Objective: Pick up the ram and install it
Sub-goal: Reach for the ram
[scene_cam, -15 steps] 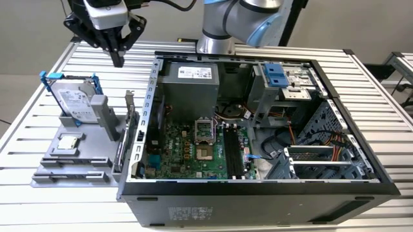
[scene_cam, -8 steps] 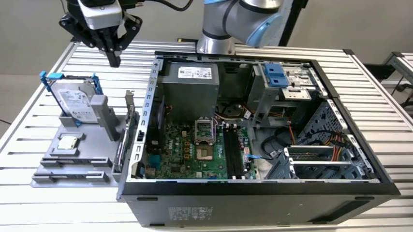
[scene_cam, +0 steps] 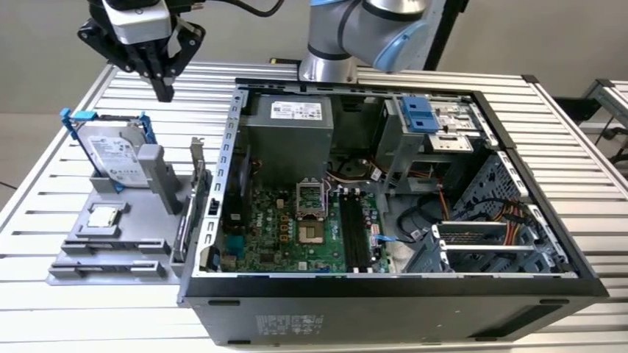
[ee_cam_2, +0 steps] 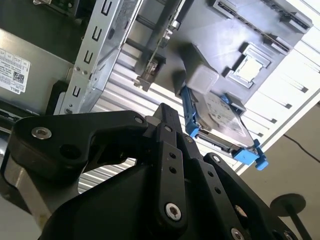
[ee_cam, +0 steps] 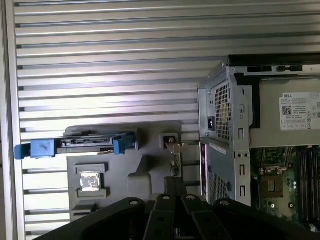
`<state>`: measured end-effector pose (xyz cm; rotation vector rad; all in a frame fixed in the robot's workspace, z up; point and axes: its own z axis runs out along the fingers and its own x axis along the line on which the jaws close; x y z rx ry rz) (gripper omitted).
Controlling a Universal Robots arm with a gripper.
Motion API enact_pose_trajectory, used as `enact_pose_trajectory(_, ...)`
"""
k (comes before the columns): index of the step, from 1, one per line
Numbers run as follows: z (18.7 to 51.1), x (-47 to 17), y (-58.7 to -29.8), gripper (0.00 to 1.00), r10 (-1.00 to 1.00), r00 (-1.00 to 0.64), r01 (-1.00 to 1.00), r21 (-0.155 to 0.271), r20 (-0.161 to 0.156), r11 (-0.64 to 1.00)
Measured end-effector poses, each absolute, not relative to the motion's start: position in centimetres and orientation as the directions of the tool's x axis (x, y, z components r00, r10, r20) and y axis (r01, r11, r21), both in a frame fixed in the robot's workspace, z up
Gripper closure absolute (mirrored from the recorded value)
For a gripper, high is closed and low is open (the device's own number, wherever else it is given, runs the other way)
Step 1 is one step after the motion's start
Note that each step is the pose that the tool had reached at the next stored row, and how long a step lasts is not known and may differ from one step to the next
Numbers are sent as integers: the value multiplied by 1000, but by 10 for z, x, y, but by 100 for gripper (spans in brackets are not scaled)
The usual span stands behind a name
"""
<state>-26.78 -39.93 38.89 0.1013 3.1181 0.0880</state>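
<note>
**Inspector:** Status, largest item first.

**Operator:** I see the open computer case (scene_cam: 393,184) on the slatted table (scene_cam: 29,243). Its long black memory slots (scene_cam: 358,228) look unoccupied to me. On the exterior view's left, just beside the case, the grey fixture (scene_cam: 108,250) carries the hard drive (scene_cam: 110,154) and the processor chip (scene_cam: 103,217).

**Inspector:** Gripper?

**Operator:** My gripper (scene_cam: 164,90) hangs above the table near the hard drive. The jaws are drawn together with nothing between them.

**Inspector:** And the ram?

**Operator:** The ram (scene_cam: 188,220) sits in the long low holders at the front of the fixture, well apart from the gripper. My finding: pickup not begun, installation outstanding.
</note>
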Motion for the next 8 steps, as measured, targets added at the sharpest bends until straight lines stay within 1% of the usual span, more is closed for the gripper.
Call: enact_pose_trajectory(8, 389, -279, -399, 100, 65, -998, 64, 57, -19, 996)
